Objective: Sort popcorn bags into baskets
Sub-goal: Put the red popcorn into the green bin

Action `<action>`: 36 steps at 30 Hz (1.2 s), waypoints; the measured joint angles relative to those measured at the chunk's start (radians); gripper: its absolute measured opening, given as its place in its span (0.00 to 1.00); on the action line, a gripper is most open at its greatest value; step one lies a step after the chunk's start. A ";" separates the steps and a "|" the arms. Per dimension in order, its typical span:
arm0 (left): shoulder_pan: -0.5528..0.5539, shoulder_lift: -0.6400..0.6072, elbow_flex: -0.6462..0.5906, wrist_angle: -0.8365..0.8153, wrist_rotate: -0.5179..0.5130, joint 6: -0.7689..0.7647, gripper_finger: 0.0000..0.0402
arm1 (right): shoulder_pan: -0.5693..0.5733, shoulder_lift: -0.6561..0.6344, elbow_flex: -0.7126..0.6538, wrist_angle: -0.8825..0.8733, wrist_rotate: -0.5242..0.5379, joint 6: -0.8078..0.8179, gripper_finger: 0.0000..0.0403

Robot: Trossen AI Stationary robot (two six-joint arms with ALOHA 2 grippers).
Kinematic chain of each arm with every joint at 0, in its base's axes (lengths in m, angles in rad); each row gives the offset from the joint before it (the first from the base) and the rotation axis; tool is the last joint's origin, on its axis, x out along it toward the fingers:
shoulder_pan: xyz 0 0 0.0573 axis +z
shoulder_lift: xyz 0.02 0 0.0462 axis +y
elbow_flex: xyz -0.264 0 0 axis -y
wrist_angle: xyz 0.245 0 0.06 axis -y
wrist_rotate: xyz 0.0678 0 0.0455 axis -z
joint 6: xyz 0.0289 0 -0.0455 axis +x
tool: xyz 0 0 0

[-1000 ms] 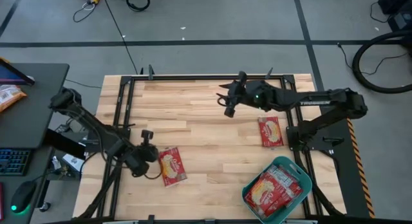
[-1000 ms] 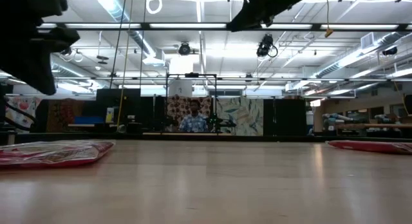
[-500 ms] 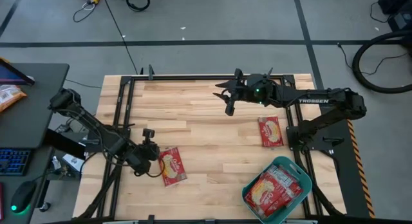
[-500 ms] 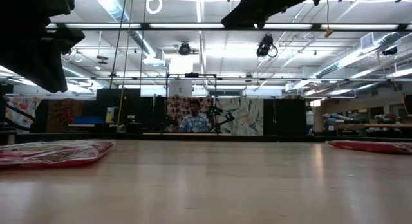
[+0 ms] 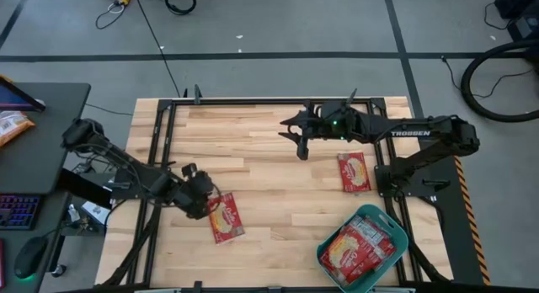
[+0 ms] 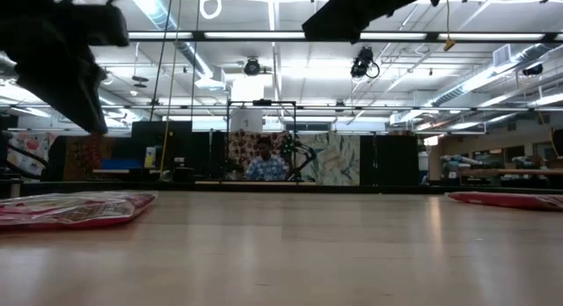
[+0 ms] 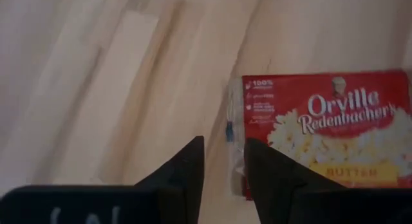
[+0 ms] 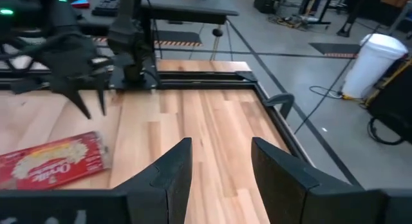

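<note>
Red popcorn bag [image 7: 320,134] runs off frame beside left gripper [image 7: 224,161].

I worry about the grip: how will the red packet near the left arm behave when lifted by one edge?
The popcorn bag lies flat and thin on the table, so it is probably light. Its glossy wrapper looks slippery, and it would likely sag from the left tool.

Popcorn bag [image 7: 335,137] cut off at edge; basket [image 5: 396,226] partly cropped.
</note>
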State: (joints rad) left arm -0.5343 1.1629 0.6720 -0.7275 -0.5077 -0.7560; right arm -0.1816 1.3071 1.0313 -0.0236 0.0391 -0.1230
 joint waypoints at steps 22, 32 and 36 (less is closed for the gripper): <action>0.110 0.009 -0.154 0.339 0.445 0.634 0.26 | 0.123 0.000 0.000 -0.055 0.002 0.030 0.41; -0.068 0.048 -0.153 0.292 0.238 0.959 0.26 | 0.123 0.000 0.000 -0.080 0.005 0.080 0.41; -0.096 0.094 -0.153 0.274 0.224 0.986 0.26 | 0.124 0.000 0.000 -0.080 0.005 0.094 0.41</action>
State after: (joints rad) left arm -0.6300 1.2570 0.5190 -0.4533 -0.2840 0.2298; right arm -0.0574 1.3071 1.0313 -0.1038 0.0437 -0.0288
